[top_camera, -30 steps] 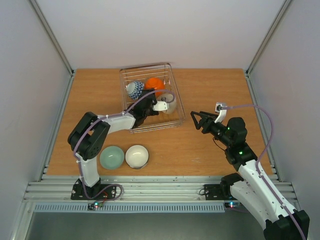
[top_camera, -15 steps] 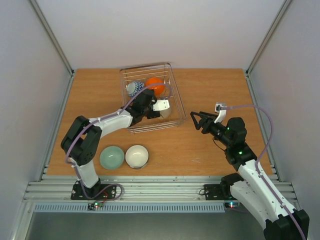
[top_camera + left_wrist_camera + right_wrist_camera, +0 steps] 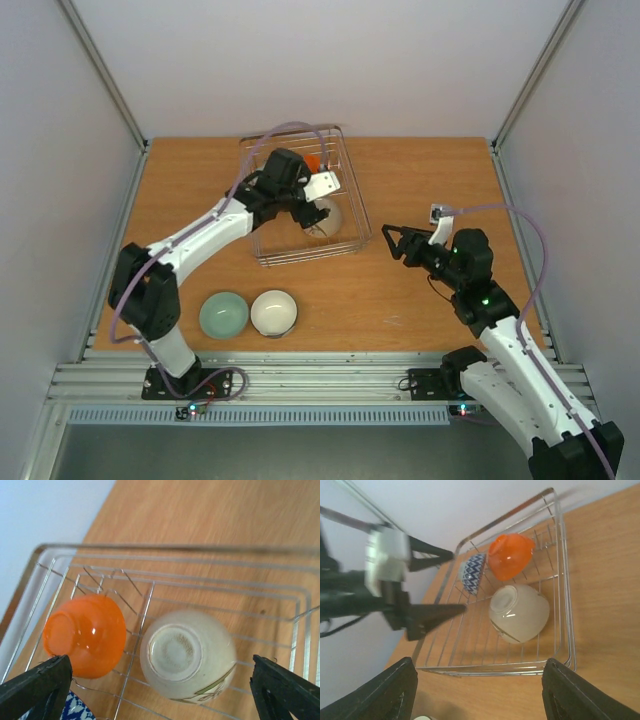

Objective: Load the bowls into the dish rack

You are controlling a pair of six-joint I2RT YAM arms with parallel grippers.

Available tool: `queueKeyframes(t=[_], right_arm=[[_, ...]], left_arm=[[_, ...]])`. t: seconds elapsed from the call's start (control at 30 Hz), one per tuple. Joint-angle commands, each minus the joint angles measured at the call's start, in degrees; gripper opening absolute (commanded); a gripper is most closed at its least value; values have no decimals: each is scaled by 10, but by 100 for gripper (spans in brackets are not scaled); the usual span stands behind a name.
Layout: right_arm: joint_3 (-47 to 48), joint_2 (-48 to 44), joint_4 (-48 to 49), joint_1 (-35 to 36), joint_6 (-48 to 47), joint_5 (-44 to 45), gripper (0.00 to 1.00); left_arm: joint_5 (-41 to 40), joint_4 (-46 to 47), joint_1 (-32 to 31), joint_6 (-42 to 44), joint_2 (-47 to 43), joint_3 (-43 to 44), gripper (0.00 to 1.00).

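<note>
Wide open and empty, the left gripper (image 3: 160,661) hangs over the silvery wire dish rack (image 3: 300,257), top centre, containing a round orange bowl (image 3: 85,635), blue-patterned bowl (image 3: 471,573) and overturned beige bowl (image 3: 187,655). A pale green bowl (image 3: 223,315) and white bowl (image 3: 273,312) sit lower left. The right gripper (image 3: 392,241) gapes empty beside the rack.

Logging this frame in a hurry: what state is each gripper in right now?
Left gripper: open, holding nothing, above the dish rack.
Right gripper: open, holding nothing.
</note>
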Motion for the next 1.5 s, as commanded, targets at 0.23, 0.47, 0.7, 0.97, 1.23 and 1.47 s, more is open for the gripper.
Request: queueKeyframes(t=[0.23,0.47,0.7,0.97,1.23,1.47], right_arm=[[174,114,-291,206,-39,189,66],[170,234,-273,365,-18,212,62],[137,342,-149,400,25,152,54],[182,452,-98,426,28,126,54],[204,507,-86,431,33,127,54],[223,537,-89,437,28,131,50]], left_arm=[[67,-68,4,-264,-128,14,88],[38,-85,9,-315,-187,-15,87],[41,-91,27,-326,-213,-30,86],[46,-92,30,-329,-193,-34,86],[51,-84,30,-331,-187,-42,86],[47,-83,30,-329,-176,-45,86]])
